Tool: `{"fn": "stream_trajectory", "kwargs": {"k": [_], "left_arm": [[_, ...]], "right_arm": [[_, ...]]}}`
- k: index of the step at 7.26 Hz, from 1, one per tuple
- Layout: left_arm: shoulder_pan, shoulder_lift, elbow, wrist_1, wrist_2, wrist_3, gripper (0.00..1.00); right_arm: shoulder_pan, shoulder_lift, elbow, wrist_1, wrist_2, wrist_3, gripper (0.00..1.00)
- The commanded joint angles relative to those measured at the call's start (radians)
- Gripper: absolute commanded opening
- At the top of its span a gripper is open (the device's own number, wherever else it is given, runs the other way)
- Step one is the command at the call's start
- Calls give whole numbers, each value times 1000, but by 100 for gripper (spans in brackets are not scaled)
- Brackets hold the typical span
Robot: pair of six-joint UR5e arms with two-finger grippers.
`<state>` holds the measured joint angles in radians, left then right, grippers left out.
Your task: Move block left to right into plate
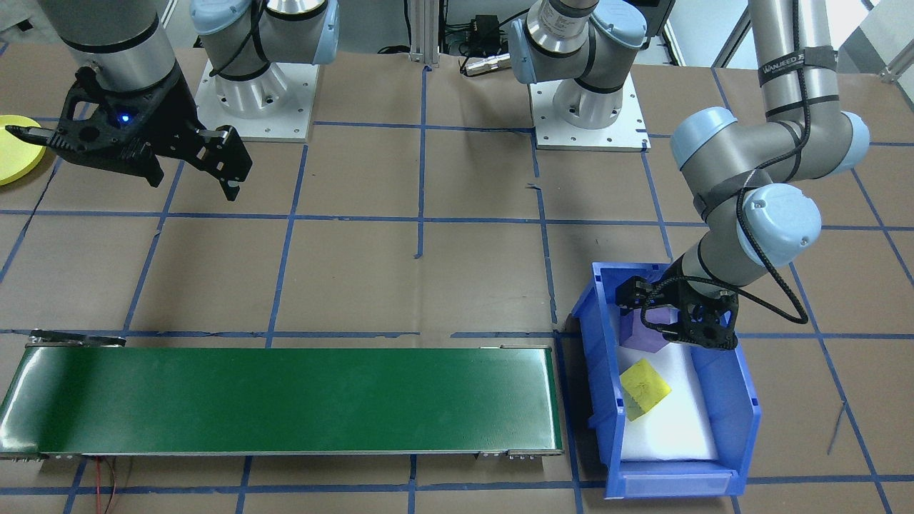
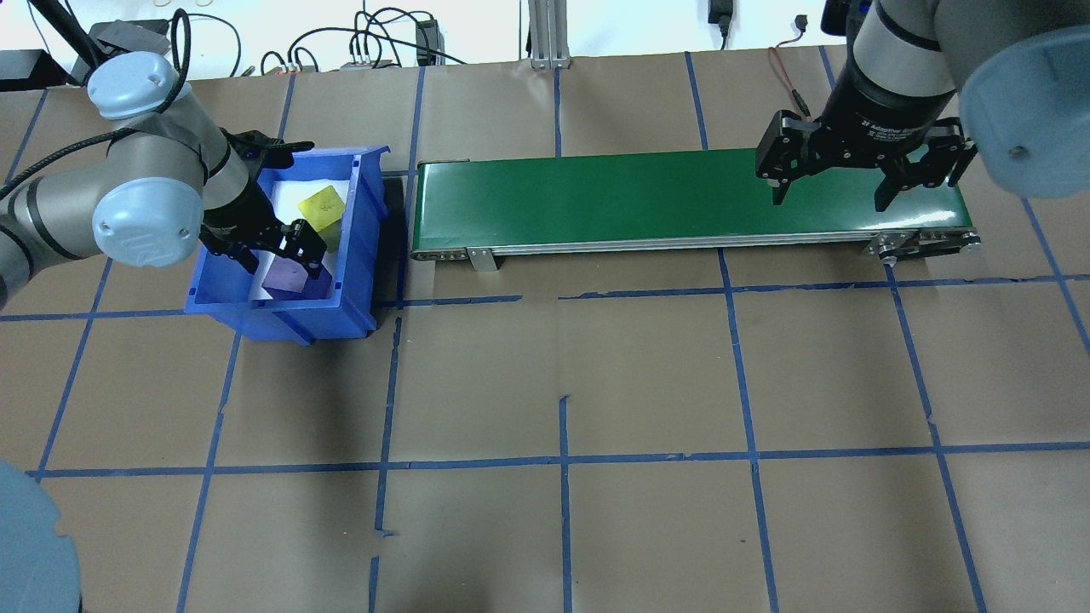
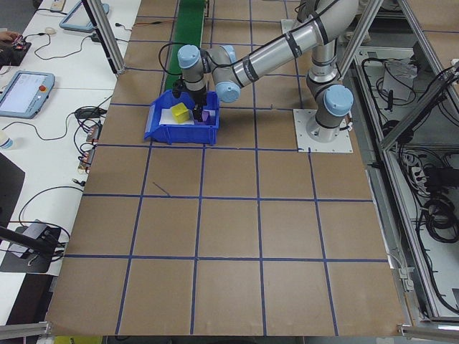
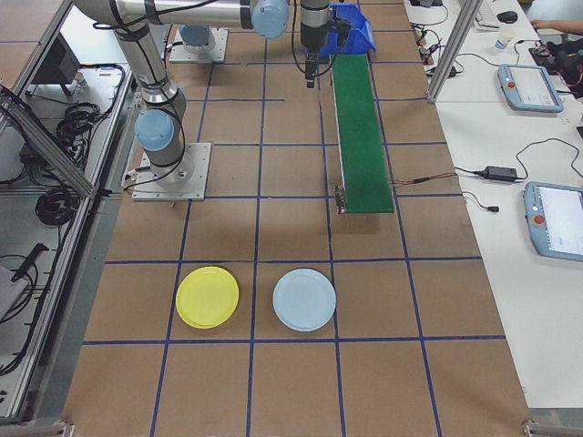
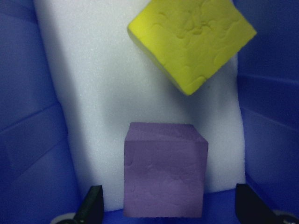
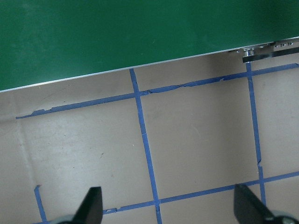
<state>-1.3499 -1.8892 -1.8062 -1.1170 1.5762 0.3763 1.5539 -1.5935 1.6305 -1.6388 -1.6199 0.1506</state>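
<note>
Left gripper (image 1: 660,314) sits low inside the blue bin (image 1: 742,400), lower right of the front view, fingers apart and above the purple block (image 5: 163,175). In the left wrist view both fingertips (image 5: 91,205) show at the bottom corners with clear gaps to the block, so nothing is clamped. Purple block rests on the white foam liner (image 5: 93,93), bottom centre of that view. Yellow block (image 5: 191,39) lies on the same liner, rotated corner-on, at the top of the wrist frame, apart from the purple one.

In the overhead view the bin is upper left, just beside the left end of the green conveyor (image 2: 596,200). Belt carries nothing.

Right gripper (image 2: 830,200) hangs in the air at the upper right of the overhead view, over the belt's right end, fingers wide apart and holding nothing. The right wrist view looks down on the belt edge, brown table paper (image 6: 201,140) and blue tape lines.

Yellow plate (image 4: 208,296) lies on the table at lower left of the right side view, with a light-blue plate (image 4: 305,299) near it, not touching. Both are bare and well apart from the conveyor end. In the front view only a slice of the yellow plate shows at the left edge.
</note>
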Motion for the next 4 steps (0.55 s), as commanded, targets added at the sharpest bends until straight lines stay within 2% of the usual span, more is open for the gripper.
{"fn": "stream_trajectory", "kwargs": {"k": [1,2,3,4], "left_arm": [[0,-23,-42,57,-1,15,100],[0,-42,-48,89,-2,19,100],[0,-50,-48,121,1,21,68],[0,-41,-30,128,7,15,20]], "right_arm": [[0,1,0,-1,0,0,100],[0,0,0,-1,0,0,100],[0,1,0,-1,0,0,100],[0,1,0,-1,0,0,100]]}}
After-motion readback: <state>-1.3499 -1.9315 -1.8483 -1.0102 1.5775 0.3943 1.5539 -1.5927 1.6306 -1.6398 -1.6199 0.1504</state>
